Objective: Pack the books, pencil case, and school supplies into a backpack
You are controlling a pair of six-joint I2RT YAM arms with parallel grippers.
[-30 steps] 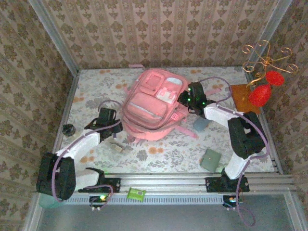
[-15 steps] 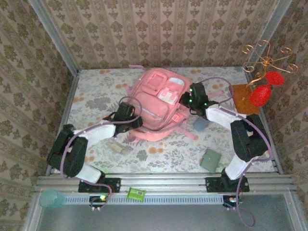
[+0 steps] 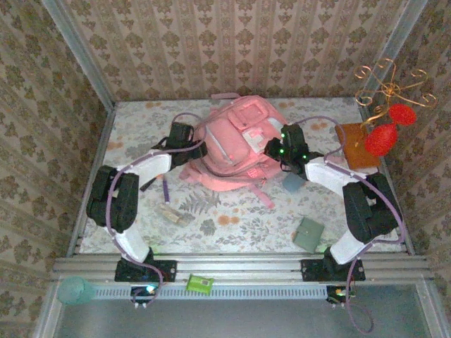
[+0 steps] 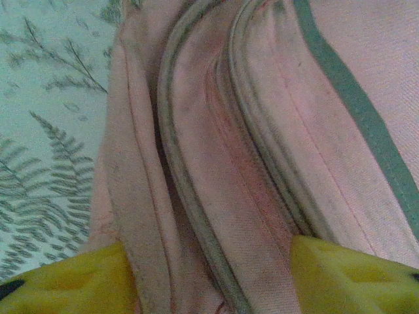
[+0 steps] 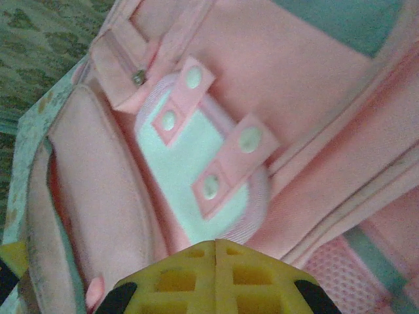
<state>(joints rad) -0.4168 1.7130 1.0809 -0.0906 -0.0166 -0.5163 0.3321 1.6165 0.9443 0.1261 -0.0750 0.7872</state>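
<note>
The pink backpack (image 3: pixel 236 137) stands tilted at the middle back of the table. My left gripper (image 3: pixel 184 134) is at its left side, open. In the left wrist view its yellow fingers (image 4: pixel 65 284) straddle a zipped ridge of the backpack (image 4: pixel 216 163). My right gripper (image 3: pixel 276 146) is shut against the backpack's right front. Its tips (image 5: pixel 216 247) meet just below a white patch (image 5: pixel 190 170) with pink tabs. A brown book (image 3: pixel 356 144) lies at the right. A purple pen (image 3: pixel 165 189) and a beige block (image 3: pixel 175 215) lie near the left arm.
A flat grey-green square case (image 3: pixel 308 234) lies near the right arm's base, and a slate-blue piece (image 3: pixel 292 182) sits under the right forearm. A gold stand with red balls (image 3: pixel 386 130) rises at the right edge. Patterned walls close in three sides.
My left arm swung from the table's left up to the backpack's left side. The backpack shifted toward the back and tipped more upright. The right gripper moved slightly with it.
</note>
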